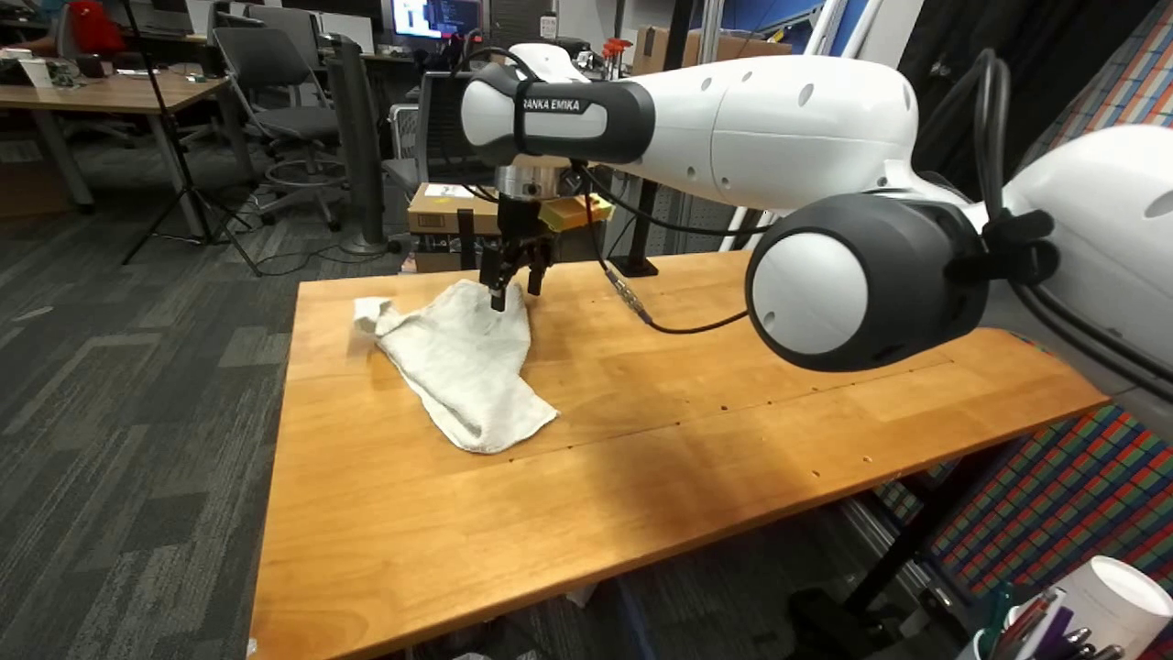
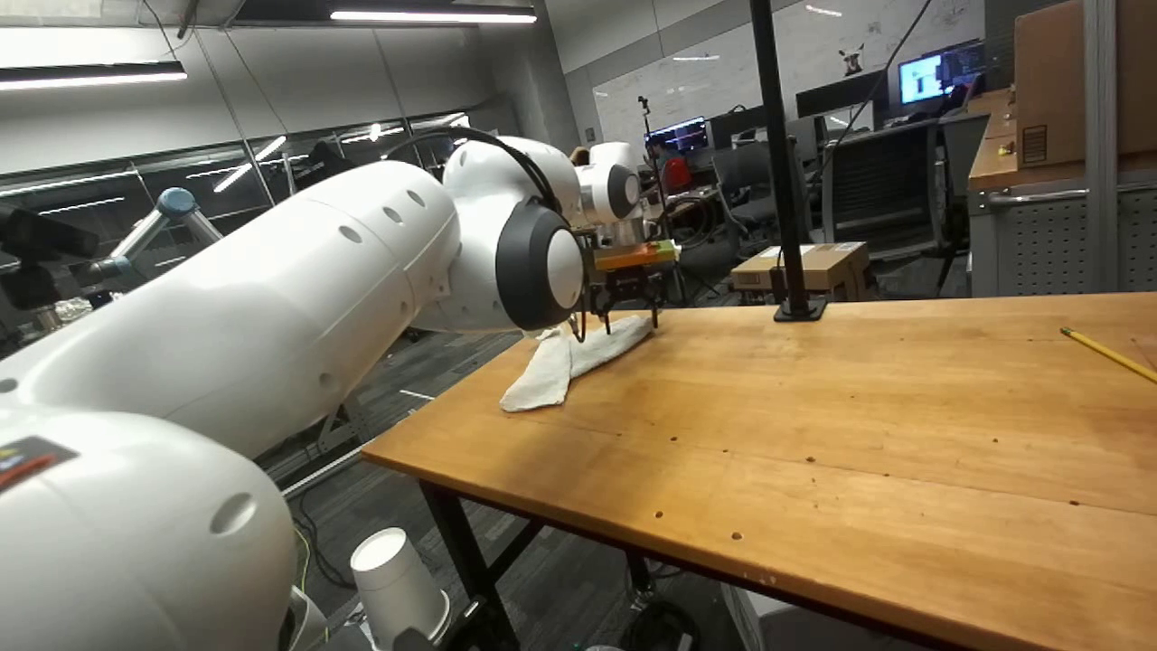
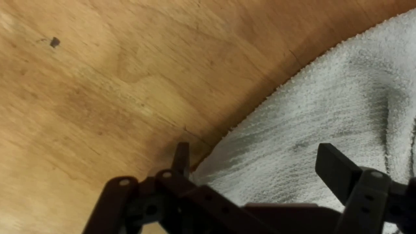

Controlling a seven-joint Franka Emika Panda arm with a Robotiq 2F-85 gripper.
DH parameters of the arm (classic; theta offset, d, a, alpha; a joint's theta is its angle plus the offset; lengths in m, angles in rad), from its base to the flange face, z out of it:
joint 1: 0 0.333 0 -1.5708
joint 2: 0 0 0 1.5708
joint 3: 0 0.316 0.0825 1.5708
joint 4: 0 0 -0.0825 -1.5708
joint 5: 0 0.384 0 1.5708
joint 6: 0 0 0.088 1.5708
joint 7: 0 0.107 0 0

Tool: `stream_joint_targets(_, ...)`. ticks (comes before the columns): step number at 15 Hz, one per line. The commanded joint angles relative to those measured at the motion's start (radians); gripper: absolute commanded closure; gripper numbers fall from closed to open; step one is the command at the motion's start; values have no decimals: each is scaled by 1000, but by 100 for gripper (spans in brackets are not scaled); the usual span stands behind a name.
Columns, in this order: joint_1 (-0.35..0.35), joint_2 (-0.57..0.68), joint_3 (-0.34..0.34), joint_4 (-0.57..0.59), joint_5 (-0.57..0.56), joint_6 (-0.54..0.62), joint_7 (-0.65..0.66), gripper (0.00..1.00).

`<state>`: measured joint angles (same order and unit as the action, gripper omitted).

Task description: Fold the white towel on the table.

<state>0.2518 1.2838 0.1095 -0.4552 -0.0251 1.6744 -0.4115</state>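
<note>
White towel (image 1: pixel 463 357) on wooden table (image 1: pixel 412 532), gripper (image 1: pixel 516 291) wide at its edge

Towel: one, white, nubbly weave. Lies toward ten o'clock on the table top in both exterior views. In an exterior view, a bunched, raised corner (image 1: pixel 371 312) sits at the towel's ten o'clock; a pointed corner (image 1: pixel 550 414) at four. In the wrist view, a crease runs down the cloth at three o'clock.

Gripper: one, black, at the towel's one o'clock edge in an exterior view. Fingers (image 3: pixel 338 172) set far apart: in the wrist view one stands over the cloth, its mate over the wood just beside the cloth's edge. Contact with the towel: cannot tell.

Arm (image 1: pixel 779 137): one, white with dark joints, reaching in from three o'clock in an exterior view. Orange and yellow block (image 1: pixel 575 211) beside its wrist.

Post (image 2: pixel 776 154): one, black, footed at the table's twelve o'clock edge in both exterior views.

Pencil (image 2: pixel 1110 354): one, yellow, on the table between two and three o'clock in an exterior view.

Box (image 1: pixel 454 211): cardboard, past the table edge, between ten and eleven o'clock in an exterior view.

Pens (image 1: pixel 1045 632): several, four o'clock, beyond the table in an exterior view.
</note>
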Motion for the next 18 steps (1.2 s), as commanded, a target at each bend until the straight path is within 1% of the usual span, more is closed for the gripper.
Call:
stream_joint_targets(1,7,14,-3,20,0,10,10,0)
stream_joint_targets(2,7,16,-4,20,-1,9,12,0)
stream_joint_targets(3,8,17,-4,20,-1,7,12,8)
stream_joint_targets(4,9,18,-5,20,-3,6,12,28)
stream_joint_targets(5,10,18,-6,20,-4,5,13,34)
stream_joint_targets(6,10,19,-7,20,-4,3,13,44)
stream_joint_targets(10,9,10,-12,16,-9,0,11,74)
stream_joint_targets(11,9,5,-13,11,-10,0,10,84)
stream_joint_targets(13,9,-5,-15,4,-12,-4,7,97)
stream_joint_targets(14,10,-9,-16,4,-13,-7,5,100)
stream_joint_targets(18,13,-43,-24,-1,-23,-12,12,99)
